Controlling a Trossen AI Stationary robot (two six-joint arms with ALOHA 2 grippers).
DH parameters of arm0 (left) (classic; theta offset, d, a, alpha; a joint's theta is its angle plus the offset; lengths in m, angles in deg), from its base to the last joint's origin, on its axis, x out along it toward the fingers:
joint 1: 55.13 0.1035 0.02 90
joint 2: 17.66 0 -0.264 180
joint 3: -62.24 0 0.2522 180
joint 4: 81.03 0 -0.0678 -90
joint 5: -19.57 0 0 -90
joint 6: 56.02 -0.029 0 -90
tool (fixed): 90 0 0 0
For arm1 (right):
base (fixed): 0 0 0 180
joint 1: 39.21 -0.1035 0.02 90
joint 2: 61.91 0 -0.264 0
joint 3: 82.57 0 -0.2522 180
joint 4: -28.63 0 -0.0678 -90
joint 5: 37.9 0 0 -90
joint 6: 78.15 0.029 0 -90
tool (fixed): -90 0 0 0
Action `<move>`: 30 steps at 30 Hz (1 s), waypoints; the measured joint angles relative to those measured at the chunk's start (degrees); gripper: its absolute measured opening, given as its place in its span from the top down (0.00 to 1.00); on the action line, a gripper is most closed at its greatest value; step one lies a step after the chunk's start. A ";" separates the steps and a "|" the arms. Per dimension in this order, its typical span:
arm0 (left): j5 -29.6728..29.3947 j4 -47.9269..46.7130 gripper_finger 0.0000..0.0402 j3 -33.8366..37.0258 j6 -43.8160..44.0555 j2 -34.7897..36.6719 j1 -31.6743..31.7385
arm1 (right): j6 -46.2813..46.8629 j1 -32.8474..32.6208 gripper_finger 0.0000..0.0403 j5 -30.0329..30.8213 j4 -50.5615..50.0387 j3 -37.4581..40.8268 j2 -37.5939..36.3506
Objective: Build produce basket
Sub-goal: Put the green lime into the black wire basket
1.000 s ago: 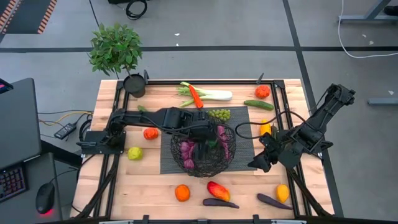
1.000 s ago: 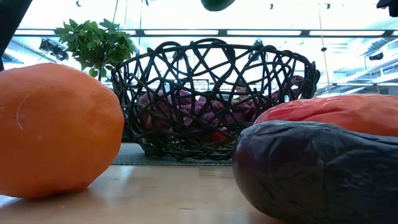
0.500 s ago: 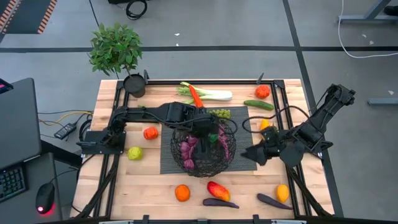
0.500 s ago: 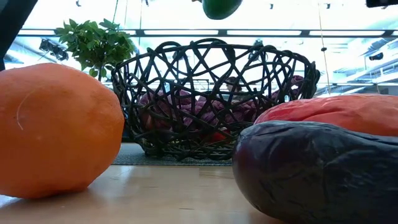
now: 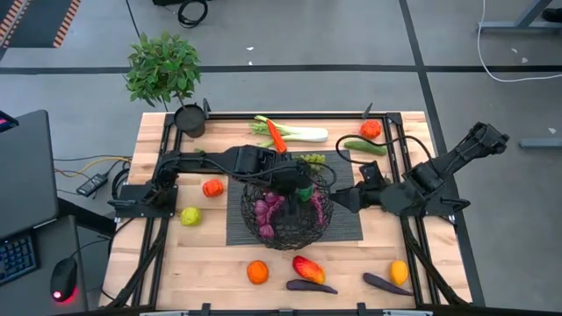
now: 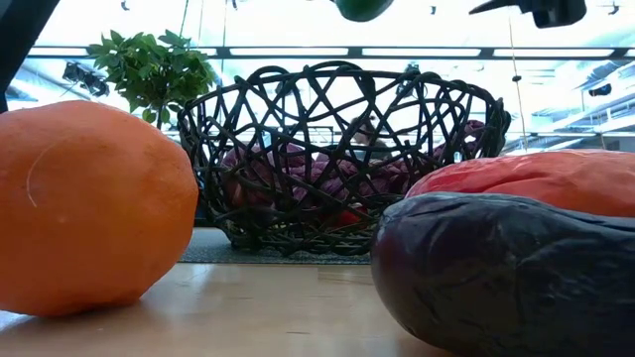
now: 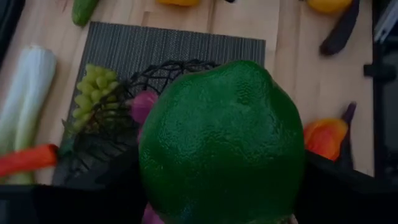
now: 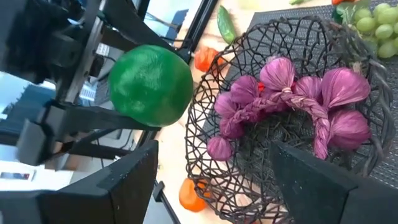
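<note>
A round green fruit (image 7: pixel 221 140) hangs above the black wire basket (image 5: pixel 290 215), with my left gripper (image 5: pixel 303 188) shut on it; it also shows in the right wrist view (image 8: pixel 151 85) and at the top of the low view (image 6: pixel 362 8). The basket stands on a grey mat (image 5: pixel 347 224) and holds a braid of purple bulbs (image 8: pixel 292 102). My right gripper (image 5: pixel 338 200) is open just right of the basket, pointing at it, with nothing between its fingers. My left gripper pinches the green fruit by two opposite sides (image 7: pixel 149 168) between its two fingers (image 7: pixel 118 186). The fingers slant down from the table's left side. The fruit is lifted clear, above the basket's far half.
Loose produce lies around the mat: an orange (image 5: pixel 256 272), a red-orange pepper (image 5: pixel 307 268), two eggplants (image 5: pixel 312 286), a lemon (image 5: pixel 399 270), a tomato (image 5: pixel 212 188), a leek (image 5: pixel 303 134), grapes (image 5: pixel 309 161) and a cucumber (image 5: pixel 364 147). A potted plant (image 5: pixel 167 75) stands far left.
My right gripper has swung from the near right toward the table's left and far edge, up to the basket's right rim, and has tipped closer to level; it stays open. The green fruit has stayed above the basket in my left gripper.
</note>
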 joint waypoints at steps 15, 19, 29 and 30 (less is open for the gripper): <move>0.01 7.61 0.21 -0.02 7.61 0.02 0.66 | -0.13 0.09 0.23 -0.43 1.68 0.00 0.00; -0.03 7.54 0.21 -0.02 6.60 0.02 0.83 | -0.17 0.08 0.23 -0.43 1.68 0.00 0.00; 0.03 7.73 0.21 -0.02 6.85 0.02 0.59 | -0.19 -0.22 0.23 -0.50 1.70 0.00 0.00; 0.01 7.74 0.21 -0.02 6.85 0.02 0.61 | -0.19 -0.22 0.23 -0.49 1.69 0.00 0.00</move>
